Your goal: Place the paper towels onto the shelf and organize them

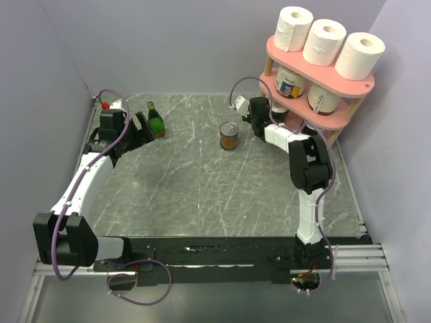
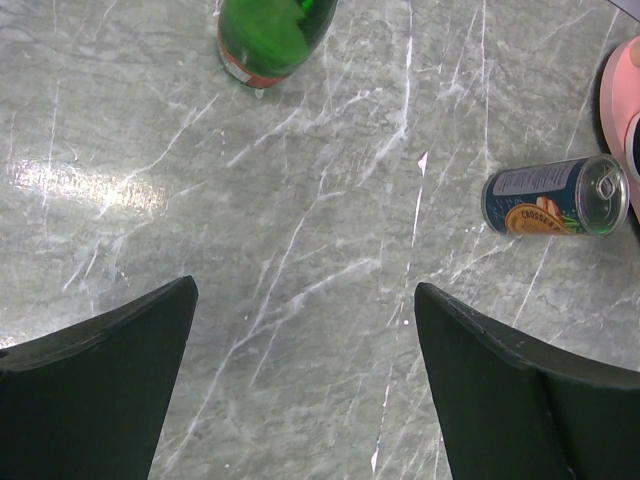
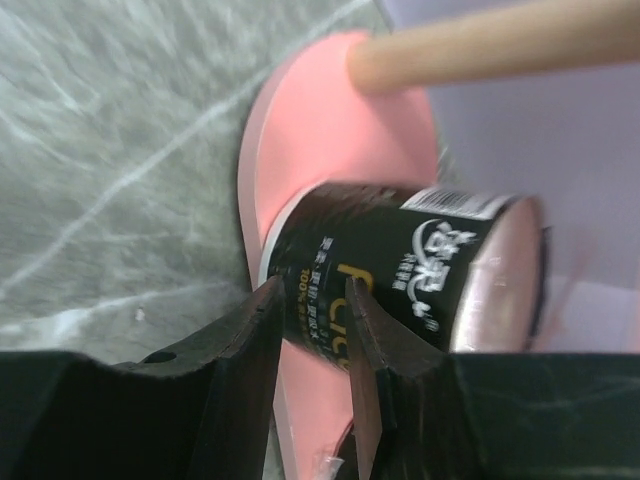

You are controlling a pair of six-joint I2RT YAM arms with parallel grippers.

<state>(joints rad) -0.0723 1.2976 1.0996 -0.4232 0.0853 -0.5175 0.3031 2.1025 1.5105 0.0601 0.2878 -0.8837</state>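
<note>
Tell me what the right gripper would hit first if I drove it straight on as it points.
Most likely the black can on the shelf's bottom board, just past the fingers of the right gripper in the wrist view. How near it is, I cannot tell.

Grey marble-patterned table [image 1: 202,182] enclosed by plain lilac walls [image 1: 168,40] on three sides

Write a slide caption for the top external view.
Three paper towels top the pink shelf; a can stands on the table.
</note>
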